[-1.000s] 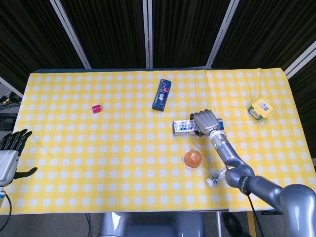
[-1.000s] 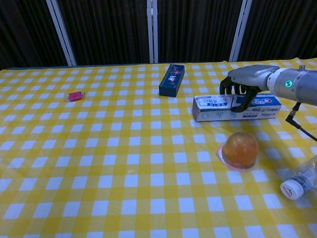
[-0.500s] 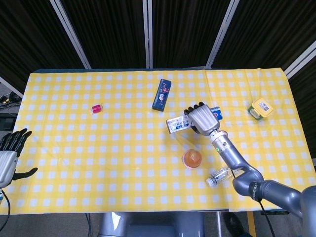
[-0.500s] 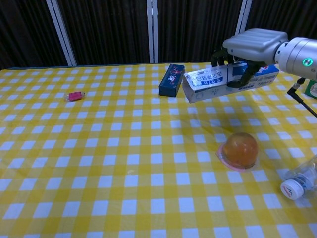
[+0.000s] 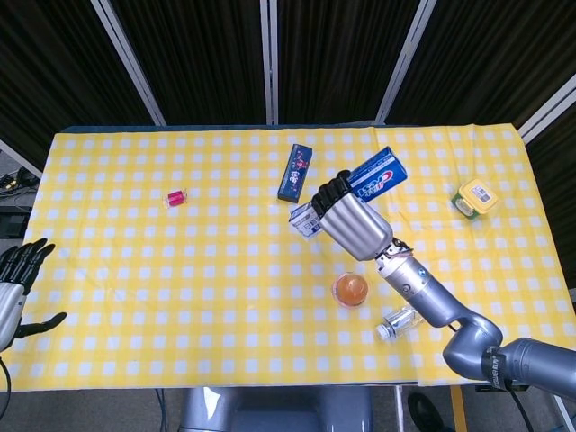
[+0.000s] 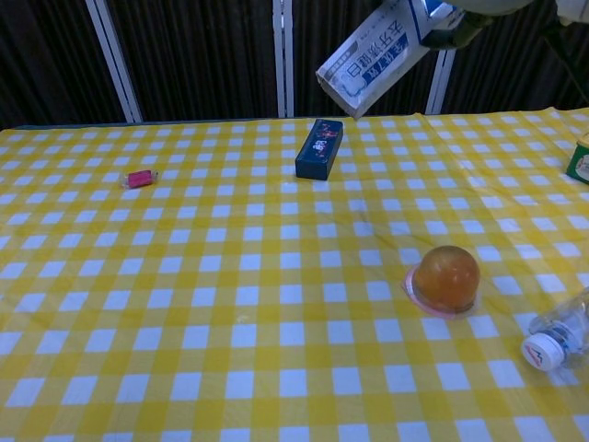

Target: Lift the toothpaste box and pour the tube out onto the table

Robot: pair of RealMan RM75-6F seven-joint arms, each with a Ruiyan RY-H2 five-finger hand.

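The toothpaste box (image 5: 379, 173), white and blue, is high above the table and tilted, its white end (image 6: 368, 61) lower and pointing left. My right hand (image 5: 351, 221) grips the box around its middle; in the chest view only dark fingers (image 6: 448, 28) show at the top edge. No tube shows outside the box. My left hand (image 5: 14, 288) hangs off the table's left edge, fingers apart and empty.
A dark blue box (image 5: 295, 172) lies at the back centre, under the lifted box. A small pink object (image 5: 175, 197) sits to the left. An orange dome (image 6: 445, 277), a lying plastic bottle (image 6: 557, 336) and a yellow-green container (image 5: 474, 197) are on the right.
My right hand has raised the toothpaste box from the cloth to well above the table and tipped its white end down and left. The left hand rose slightly.
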